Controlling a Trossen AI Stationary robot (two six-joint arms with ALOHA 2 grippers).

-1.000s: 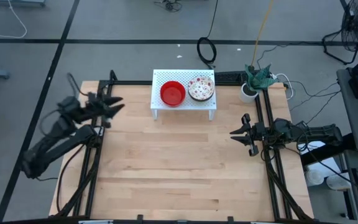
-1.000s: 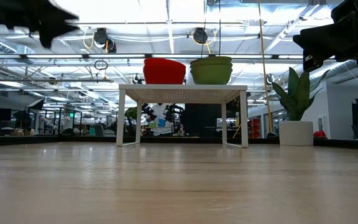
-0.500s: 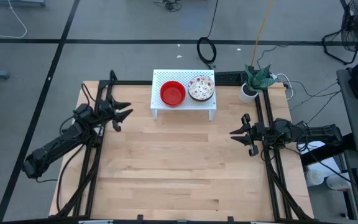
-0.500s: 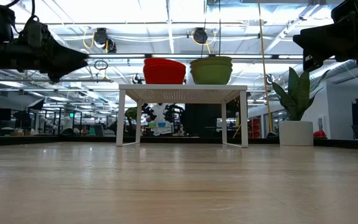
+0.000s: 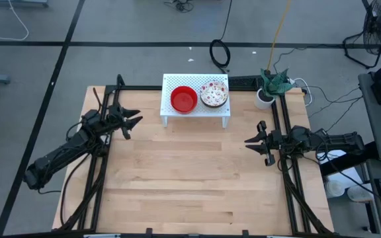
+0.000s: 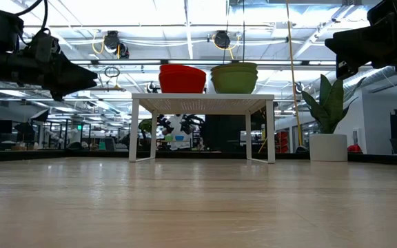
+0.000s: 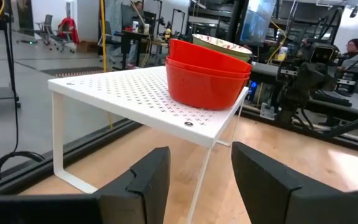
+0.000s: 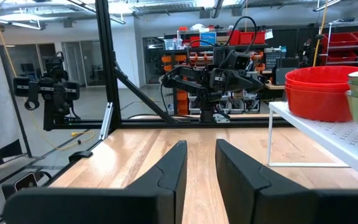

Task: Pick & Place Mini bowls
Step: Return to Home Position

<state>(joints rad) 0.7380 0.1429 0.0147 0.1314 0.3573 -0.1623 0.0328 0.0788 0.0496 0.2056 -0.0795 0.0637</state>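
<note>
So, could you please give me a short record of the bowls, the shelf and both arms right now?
shelf: white, perforated, centre of the far edge of the table
red bowls: stacked on the shelf, left-arm side
patterned bowls: stacked beside them, right-arm side
left gripper: above the table's left edge, fingers open, empty
right gripper: above the right edge, fingers open, empty

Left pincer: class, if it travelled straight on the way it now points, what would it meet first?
Probably the white shelf, at its near edge. If the left pincer runs higher than it seems, it would meet the stacked red bowls on top. Nothing stands between.
</note>
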